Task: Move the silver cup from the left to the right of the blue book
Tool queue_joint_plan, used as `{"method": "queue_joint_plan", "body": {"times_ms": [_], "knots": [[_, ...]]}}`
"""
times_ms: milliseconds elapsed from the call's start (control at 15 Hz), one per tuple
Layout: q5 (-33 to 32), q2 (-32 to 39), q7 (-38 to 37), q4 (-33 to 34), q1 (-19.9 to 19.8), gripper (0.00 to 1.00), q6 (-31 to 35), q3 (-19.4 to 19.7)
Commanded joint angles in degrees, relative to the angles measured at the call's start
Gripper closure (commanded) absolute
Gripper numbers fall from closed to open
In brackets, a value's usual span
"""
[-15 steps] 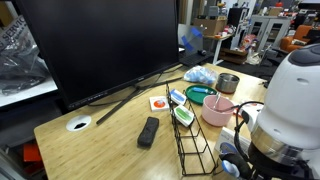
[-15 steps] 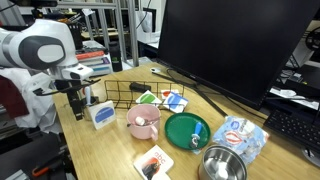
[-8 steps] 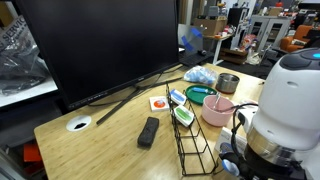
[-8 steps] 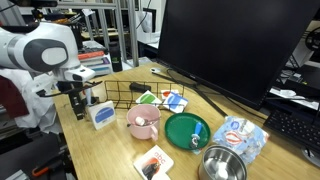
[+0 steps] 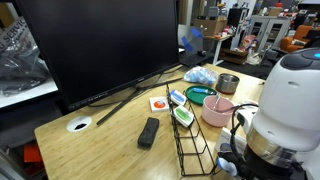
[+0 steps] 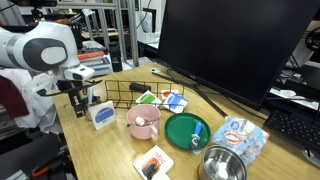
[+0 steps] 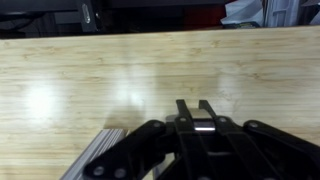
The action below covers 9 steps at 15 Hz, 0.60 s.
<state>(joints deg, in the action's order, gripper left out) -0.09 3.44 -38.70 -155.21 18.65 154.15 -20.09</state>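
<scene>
Gripper (image 6: pixel 78 105) way over left by the wire rack (image 6: pixel 125 93), jaws closed on something, most likely. Long reach past the pink bowl (image 6: pixel 143 120) and green plate (image 6: pixel 187 130) to the silver cup (image 6: pixel 222 165) far right. Could easily clip a bowl or knock the cup over. Barely shifted since a second ago, cup untouched.

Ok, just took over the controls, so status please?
Pincer shut, likely holding something. Silver cup untouched, far end of the table from it. Pink bowl and green plate lie between.
</scene>
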Motion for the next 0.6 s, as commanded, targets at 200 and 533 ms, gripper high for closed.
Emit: {"method": "queue_joint_plan", "body": {"times_ms": [200, 533], "knots": [[8.2, -6.2, 7.3, -1.6, 1.7, 0.96, 1.1, -1.0], [10.9, -13.9, 7.8, -3.4, 1.8, 0.96, -3.0, -0.7]]}}
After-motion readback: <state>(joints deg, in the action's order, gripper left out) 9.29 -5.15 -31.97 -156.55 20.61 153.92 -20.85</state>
